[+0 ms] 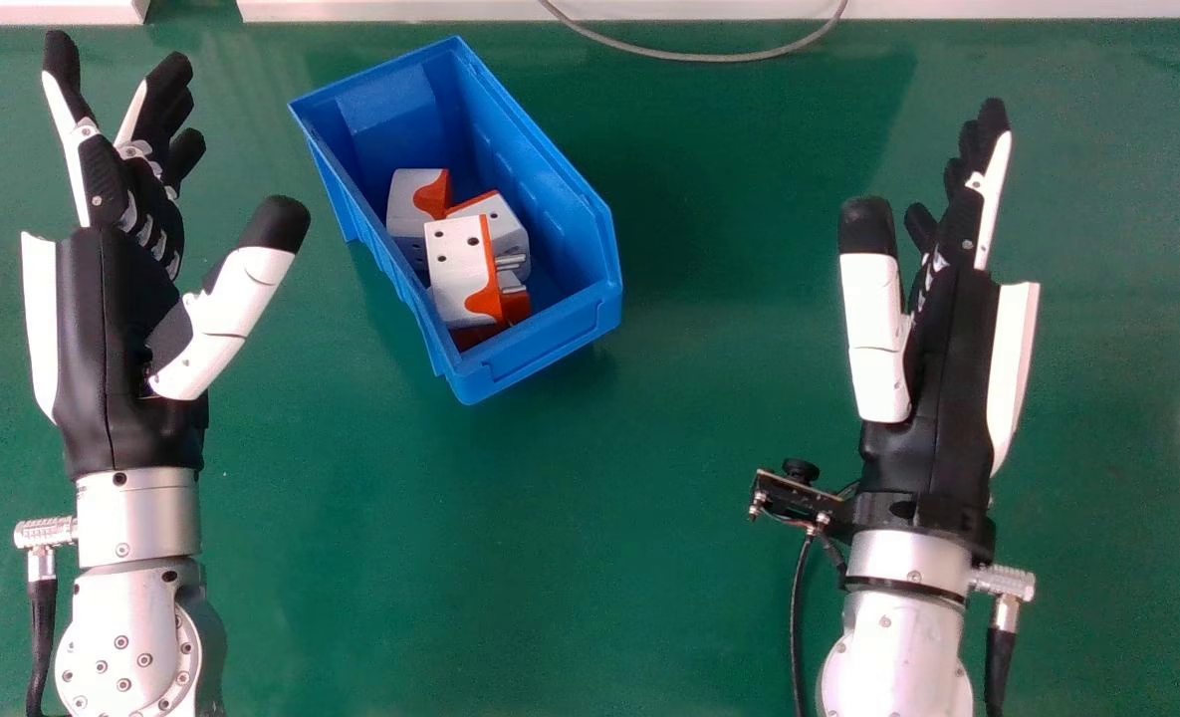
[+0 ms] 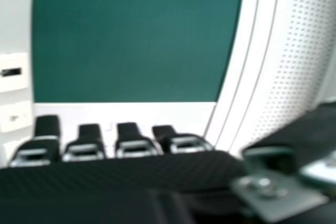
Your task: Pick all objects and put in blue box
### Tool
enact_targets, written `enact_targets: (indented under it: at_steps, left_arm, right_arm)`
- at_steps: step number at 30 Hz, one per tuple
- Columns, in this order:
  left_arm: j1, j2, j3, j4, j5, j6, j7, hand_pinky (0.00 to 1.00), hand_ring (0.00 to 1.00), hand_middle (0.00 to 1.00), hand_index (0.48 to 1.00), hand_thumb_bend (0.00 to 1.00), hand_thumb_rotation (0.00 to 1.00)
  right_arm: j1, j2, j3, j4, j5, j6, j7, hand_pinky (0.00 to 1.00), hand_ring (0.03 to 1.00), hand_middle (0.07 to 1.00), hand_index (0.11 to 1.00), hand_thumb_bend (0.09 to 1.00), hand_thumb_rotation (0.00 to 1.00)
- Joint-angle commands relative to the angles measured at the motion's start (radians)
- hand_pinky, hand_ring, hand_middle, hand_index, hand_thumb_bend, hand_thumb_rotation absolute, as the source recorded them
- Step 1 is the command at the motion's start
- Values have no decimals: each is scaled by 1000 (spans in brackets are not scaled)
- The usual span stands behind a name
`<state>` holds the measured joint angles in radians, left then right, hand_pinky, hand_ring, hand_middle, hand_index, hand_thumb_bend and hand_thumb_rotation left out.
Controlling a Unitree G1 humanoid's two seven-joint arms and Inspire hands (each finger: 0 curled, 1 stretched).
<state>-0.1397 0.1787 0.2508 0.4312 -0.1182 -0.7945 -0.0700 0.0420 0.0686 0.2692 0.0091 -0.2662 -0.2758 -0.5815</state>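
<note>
Head view: your plugs (image 1: 457, 261) lie heaped inside the blue box (image 1: 545, 344), so the job looks finished. They should feel light, hard and a bit slick; if you must reseat one, pinch its flat white sides, away from the metal pins. The box's stiff walls would crowd your fingers. Your left hand (image 1: 107, 299) is relaxed and unloaded, left of the box; your right hand (image 1: 938, 368), well to the box's right, is likewise released. A cable (image 1: 689, 56) loops beyond the box.

Right hand view: you see that hand's fingers extended, with a perforated panel (image 2: 294, 61) past the table (image 2: 136, 35).
</note>
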Motion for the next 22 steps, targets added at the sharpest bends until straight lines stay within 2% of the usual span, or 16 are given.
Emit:
enact_targets:
  at_steps: [1, 4, 7, 11, 15, 20, 22]
  left_arm:
    - [1, 7, 5, -19, 2, -9, 1, 920, 930, 911, 909, 867, 542]
    - [-2, 6, 5, -18, -4, -10, -3, 912, 925, 907, 906, 856, 535]
    - [-5, 6, 5, -20, -19, -7, -12, 910, 925, 907, 906, 851, 532]
    - [-10, 6, 8, -15, -26, -11, -22, 900, 927, 911, 908, 840, 516]
    - [-13, 7, 11, -14, -17, -11, -16, 889, 928, 912, 909, 846, 520]
    - [-17, 8, 10, -13, -28, -10, -27, 895, 930, 916, 909, 845, 514]
    - [-19, 9, 12, -12, -22, -10, -22, 894, 929, 915, 908, 838, 507]
  right_arm:
    - [5, 103, 22, -36, 10, -6, 1, 924, 1000, 1000, 1000, 600, 1000]
    - [3, 103, 21, -36, 10, -4, -1, 928, 1000, 1000, 1000, 595, 1000]
    - [1, 104, 20, -37, 12, -2, 0, 928, 1000, 1000, 1000, 596, 1000]
    - [-3, 104, 20, -35, 12, -4, -2, 936, 1000, 1000, 1000, 589, 1000]
    - [-6, 105, 19, -35, 10, 0, -3, 939, 1000, 1000, 1000, 589, 1000]
    - [-10, 106, 16, -30, 6, 2, -9, 934, 1000, 1000, 1000, 592, 1000]
    - [-12, 105, 15, -28, 8, 1, -8, 934, 1000, 1000, 1000, 591, 1000]
